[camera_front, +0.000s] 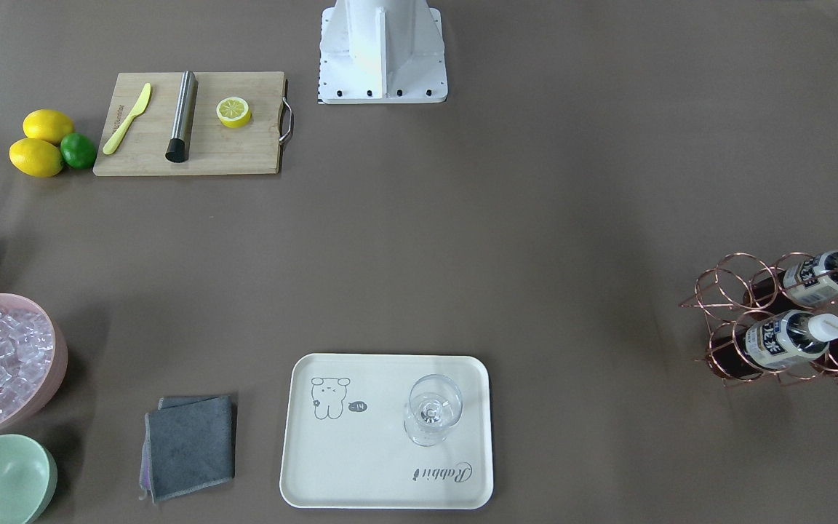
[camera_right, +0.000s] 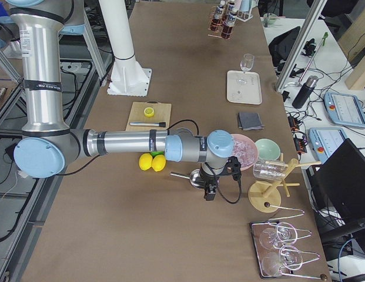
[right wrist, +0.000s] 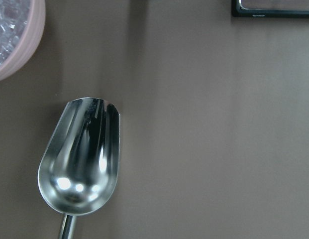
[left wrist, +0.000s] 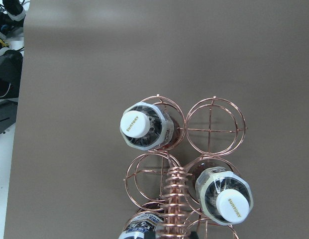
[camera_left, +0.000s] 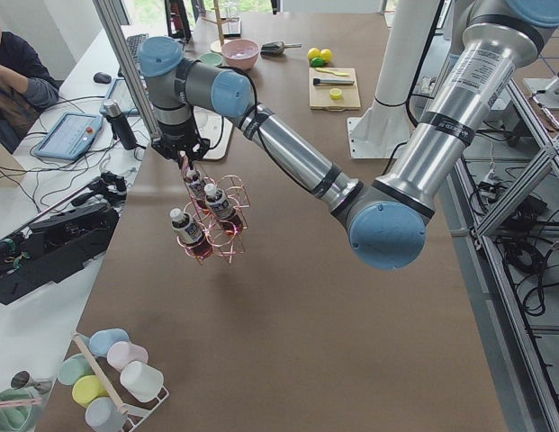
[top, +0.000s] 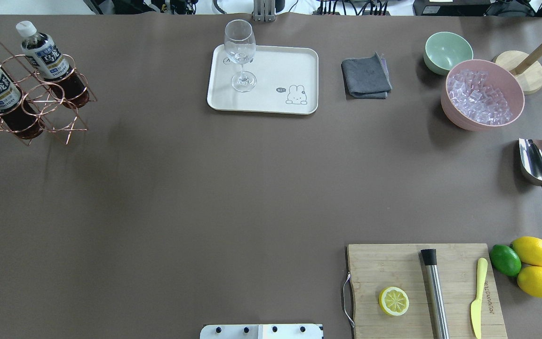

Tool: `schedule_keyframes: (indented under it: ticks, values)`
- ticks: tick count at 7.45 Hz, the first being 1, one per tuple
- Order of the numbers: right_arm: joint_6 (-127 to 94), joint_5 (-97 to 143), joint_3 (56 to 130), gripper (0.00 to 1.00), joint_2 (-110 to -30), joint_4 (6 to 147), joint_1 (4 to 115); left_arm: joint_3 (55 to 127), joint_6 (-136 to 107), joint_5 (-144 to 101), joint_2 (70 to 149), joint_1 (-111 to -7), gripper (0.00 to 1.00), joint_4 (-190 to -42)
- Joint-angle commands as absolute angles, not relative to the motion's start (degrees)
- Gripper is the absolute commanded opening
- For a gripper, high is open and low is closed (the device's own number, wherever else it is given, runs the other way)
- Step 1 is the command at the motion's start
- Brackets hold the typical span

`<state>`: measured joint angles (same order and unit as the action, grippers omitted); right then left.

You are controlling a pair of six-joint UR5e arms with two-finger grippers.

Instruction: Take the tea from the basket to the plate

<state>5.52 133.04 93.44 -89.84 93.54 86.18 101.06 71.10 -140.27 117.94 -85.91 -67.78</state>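
Observation:
The copper wire basket (camera_front: 724, 306) hangs over the table's left end, also in the overhead view (top: 59, 115) and the left wrist view (left wrist: 214, 132). It holds three tea bottles; two show fully (camera_front: 790, 342) (camera_front: 819, 278), with white caps (left wrist: 136, 124) (left wrist: 234, 205). The cream plate (camera_front: 361, 466) (top: 275, 66) lies mid-table at the far edge and carries a wine glass (camera_front: 431, 415). My left gripper (camera_left: 183, 155) is at the basket's coiled handle (left wrist: 174, 199), with the basket off the table; I cannot tell if the gripper is open. My right gripper (camera_right: 210, 191) hovers over a steel scoop (right wrist: 82, 154); its state is unclear.
A pink bowl of ice (top: 482, 96), a mint-green bowl (top: 447, 52) and a grey cloth (top: 366, 76) lie right of the plate. A cutting board (top: 421, 292) with a half lemon, a muddler and a yellow knife sits near the robot base, with lemons and a lime (top: 527, 263) beside it.

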Motion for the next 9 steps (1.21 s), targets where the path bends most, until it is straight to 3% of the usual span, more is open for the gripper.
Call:
schedule_keyframes:
  ticks: [1,3,6,9]
  values:
    - [4.66,136.82,91.4,1.0,-88.87,83.25,83.78,107.99,59.55,-139.84,119.78,-79.65,0.0,-67.59]
    - [-9.49,137.38,97.87,1.0,-84.4,83.06,78.52,110.12,51.54,-139.4,123.82,-73.51,0.0,-67.59]
    - [-11.95,135.63,103.69,1.0,-77.97,80.27,74.63,112.58,35.83,-133.18,131.72,-62.44,0.0,-67.94]
    - [-21.05,135.53,104.42,1.0,-79.36,58.01,74.45,112.59,23.24,-129.12,138.68,-50.75,0.0,-67.94]
